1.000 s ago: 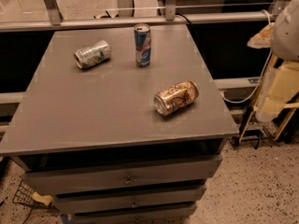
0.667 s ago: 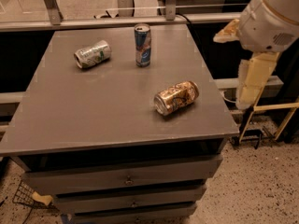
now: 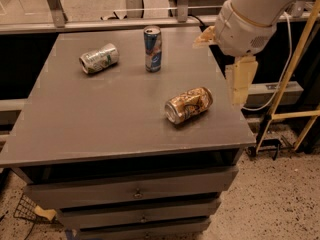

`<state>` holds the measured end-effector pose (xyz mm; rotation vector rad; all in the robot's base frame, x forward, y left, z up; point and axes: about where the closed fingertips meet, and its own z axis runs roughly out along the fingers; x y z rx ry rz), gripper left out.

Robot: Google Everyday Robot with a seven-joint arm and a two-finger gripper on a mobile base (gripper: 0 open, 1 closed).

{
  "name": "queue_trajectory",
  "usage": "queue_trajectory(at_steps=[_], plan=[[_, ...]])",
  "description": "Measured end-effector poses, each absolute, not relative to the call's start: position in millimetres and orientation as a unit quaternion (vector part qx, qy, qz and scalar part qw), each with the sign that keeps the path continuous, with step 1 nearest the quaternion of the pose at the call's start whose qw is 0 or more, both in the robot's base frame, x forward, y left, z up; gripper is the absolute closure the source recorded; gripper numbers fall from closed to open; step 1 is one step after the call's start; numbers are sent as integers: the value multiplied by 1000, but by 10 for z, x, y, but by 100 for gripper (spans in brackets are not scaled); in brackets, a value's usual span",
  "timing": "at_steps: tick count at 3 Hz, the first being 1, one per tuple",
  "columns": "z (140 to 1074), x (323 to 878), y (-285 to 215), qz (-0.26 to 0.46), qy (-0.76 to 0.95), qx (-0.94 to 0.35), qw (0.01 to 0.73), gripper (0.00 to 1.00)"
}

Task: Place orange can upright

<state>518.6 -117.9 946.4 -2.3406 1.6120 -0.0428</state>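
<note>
Approach should come from above: orange can (image 3: pixel 189 105) lies on its side on the worktop (image 3: pixel 100 119), right of centre toward the near edge, one silver end facing near-left. Tool (image 3: pixel 237 73) hangs over the right edge, just far-right of the can; it is wide open. Best to grip across the dented body, not the ends, then lift and tip it onto its base.

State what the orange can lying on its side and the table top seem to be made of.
Orange can: thin metal, likely aluminium; glossy copper sheen, dented wall, silver end. Table top: matte grey, perhaps painted metal or laminate; flat, dull reflections. Gripper, hanging by the table's right edge: cream, probably plastic.
</note>
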Motion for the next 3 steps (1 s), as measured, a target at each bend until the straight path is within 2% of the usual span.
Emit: queue_trajectory(at_steps=[1,3], plan=[[9465,5188,-1178,-15,561,-814,150,0],[9094,5469,-1059,-17,503,-859,92,0]])
